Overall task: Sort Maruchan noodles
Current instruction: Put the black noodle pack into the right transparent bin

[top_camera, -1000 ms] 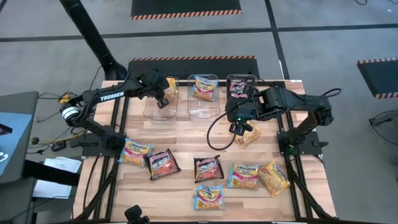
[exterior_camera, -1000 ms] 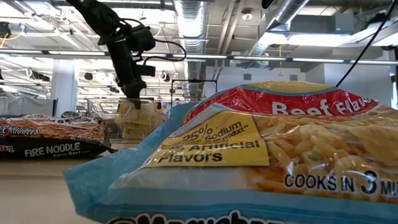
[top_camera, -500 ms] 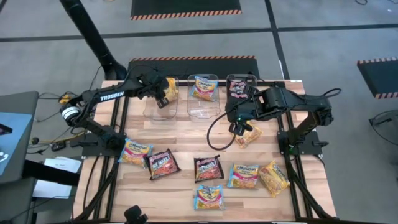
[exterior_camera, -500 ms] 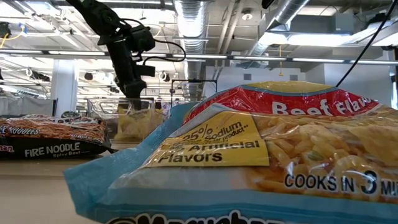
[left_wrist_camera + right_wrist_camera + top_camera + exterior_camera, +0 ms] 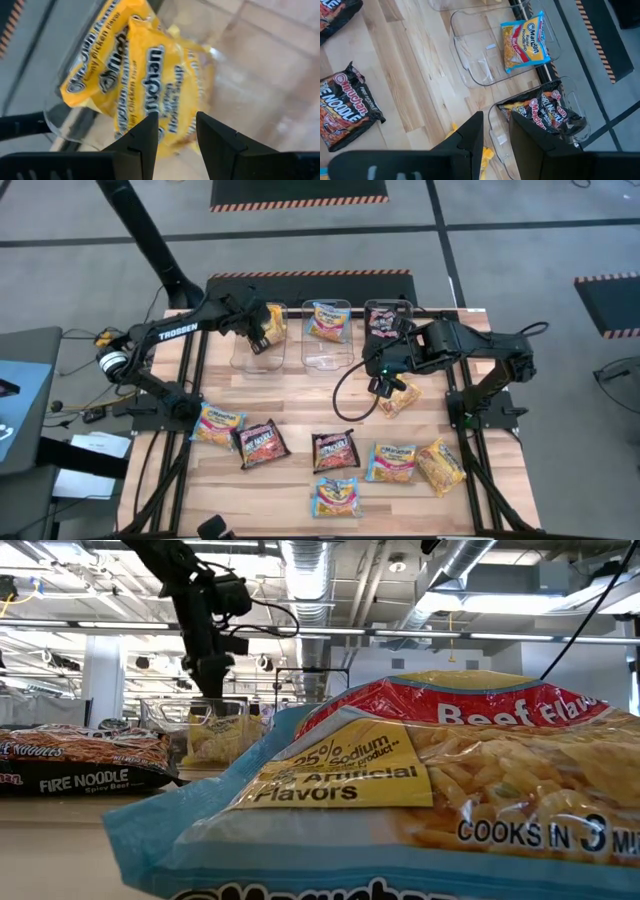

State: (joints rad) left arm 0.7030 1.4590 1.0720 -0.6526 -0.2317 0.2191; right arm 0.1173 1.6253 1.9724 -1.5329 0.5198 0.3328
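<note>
From above, three clear bins sit in a row at the far side of the wooden table (image 5: 300,395): the left bin (image 5: 258,345) with yellow chicken packets (image 5: 272,321), the middle bin (image 5: 327,345) with a blue-and-yellow packet (image 5: 328,322), the right bin (image 5: 385,310) with a black-red packet (image 5: 384,322). The left gripper (image 5: 262,340) hangs over the left bin. The left wrist view shows its fingers (image 5: 145,137) standing apart with nothing between them, two yellow chicken packets (image 5: 145,85) lying loose in the bin below. The low view shows that gripper (image 5: 207,690) just above the bin's rim and the packets (image 5: 215,738) standing inside. The right gripper (image 5: 385,388) hovers near the right bin over a yellow-orange packet (image 5: 400,400) on the table; its wrist view shows the fingers (image 5: 470,135) parted and empty, plus the black-red Fire Noodle packets (image 5: 545,112) in their bin. Along the near side lie more packets: yellow-orange (image 5: 218,423), two black-red (image 5: 262,443), blue-and-yellow (image 5: 338,495) and others. The low view is filled by a blue beef packet (image 5: 400,810).
</note>
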